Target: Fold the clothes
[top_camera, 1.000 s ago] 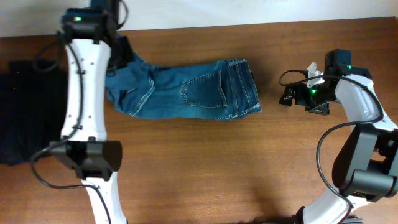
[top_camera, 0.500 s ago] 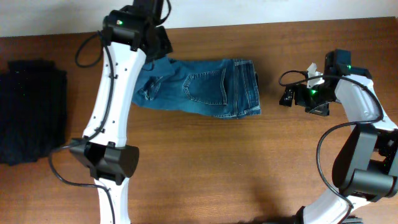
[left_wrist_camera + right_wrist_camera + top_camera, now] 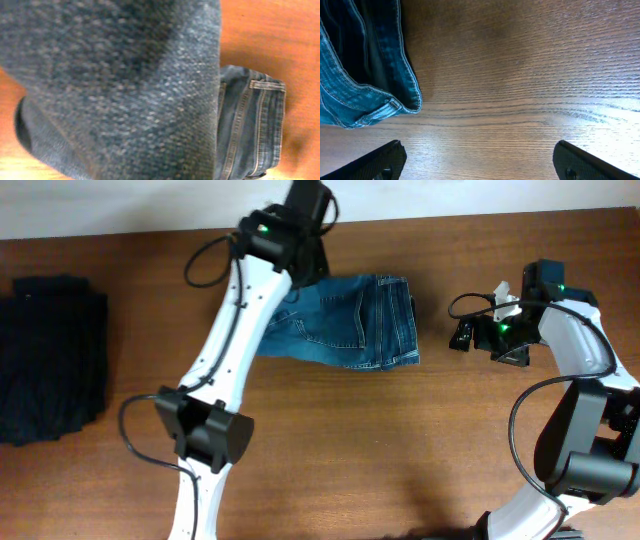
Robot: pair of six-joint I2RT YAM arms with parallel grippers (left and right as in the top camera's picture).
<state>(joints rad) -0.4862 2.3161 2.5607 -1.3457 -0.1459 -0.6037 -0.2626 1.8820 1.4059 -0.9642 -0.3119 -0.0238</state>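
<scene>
The jeans (image 3: pixel 362 322) lie centrally (far side), garment pile (image 3: pixel 50 360) left, right tool (image 3: pixel 463 334) right.

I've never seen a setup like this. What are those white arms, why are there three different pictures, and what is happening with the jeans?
These are two robot arms at a wooden table, each ending in a two-finger gripper. The wide picture comes from a camera above the table. The other two come from a small camera on each wrist. On the table lie blue jeans, partly folded, and at the far left a black pile of clothing. The left gripper seems to pinch part of the jeans and hold it up, which is why its wrist picture is filled with blurry denim. The right gripper is open and holds nothing. Its dark fingertips show in the bottom corners of its picture.
</scene>
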